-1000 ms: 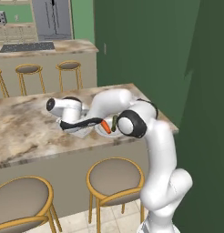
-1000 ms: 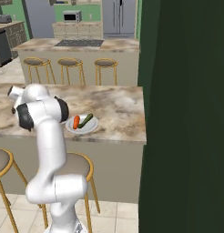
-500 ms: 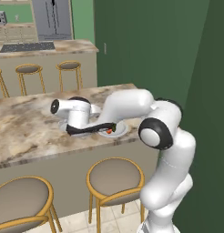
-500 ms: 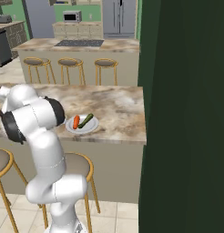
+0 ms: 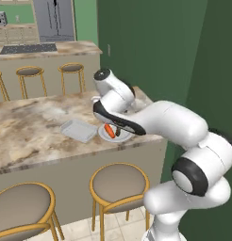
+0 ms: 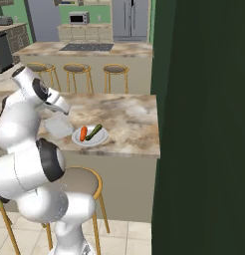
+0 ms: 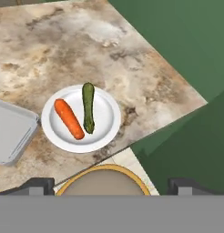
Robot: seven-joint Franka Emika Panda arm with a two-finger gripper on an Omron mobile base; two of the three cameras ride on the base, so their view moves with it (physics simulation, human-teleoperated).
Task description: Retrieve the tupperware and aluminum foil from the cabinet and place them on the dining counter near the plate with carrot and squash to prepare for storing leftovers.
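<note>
Flat grey tupperware [image 5: 78, 130] on marble counter [image 5: 28, 132], just beside carrot-and-squash plate [image 7: 104, 119].

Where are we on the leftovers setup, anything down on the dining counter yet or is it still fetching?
One item looks done: the grey tupperware lies flat on the dining counter, just beside the white plate with the carrot and squash. Nothing is in hand; the hand is open and empty above the counter edge. No aluminum foil on the counter, so that looks left to fetch and place.
</note>
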